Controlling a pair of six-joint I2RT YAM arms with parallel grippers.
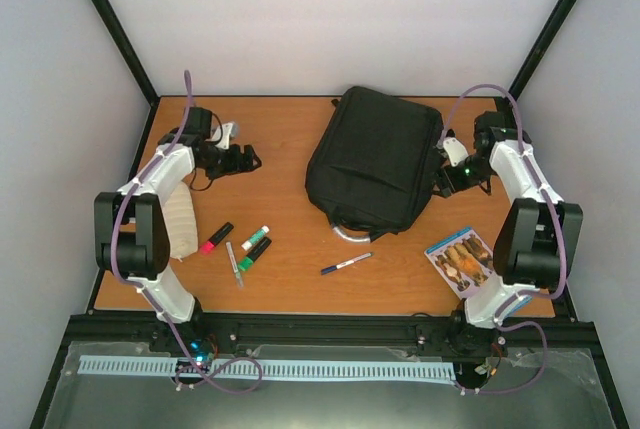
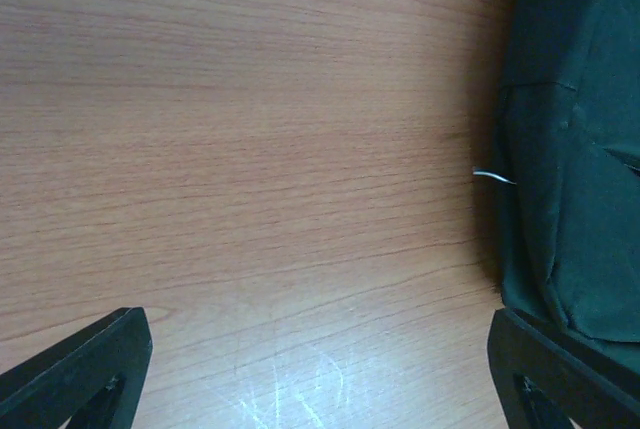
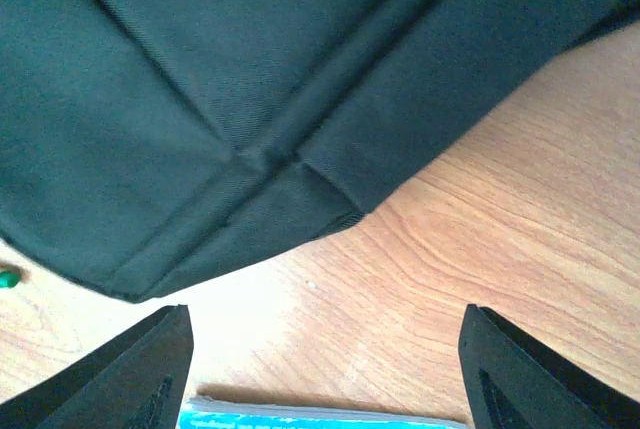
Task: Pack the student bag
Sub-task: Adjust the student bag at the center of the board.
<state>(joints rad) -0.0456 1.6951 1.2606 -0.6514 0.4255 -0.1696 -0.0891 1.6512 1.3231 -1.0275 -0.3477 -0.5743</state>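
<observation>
Student bag [image 1: 375, 159] runs off both wrist views, only part showing.

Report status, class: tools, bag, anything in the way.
Left tool open, over tabletop. Right tool open beside the black backpack. Markers, pen, booklet lie outside it. No obstruction seen.

student bag [image 1: 375, 159]: matt black woven cloth | tabletop [image 1: 290, 279]: smooth wood-grain, faint sheen | booklet [image 1: 460, 258]: glossy paper
</observation>
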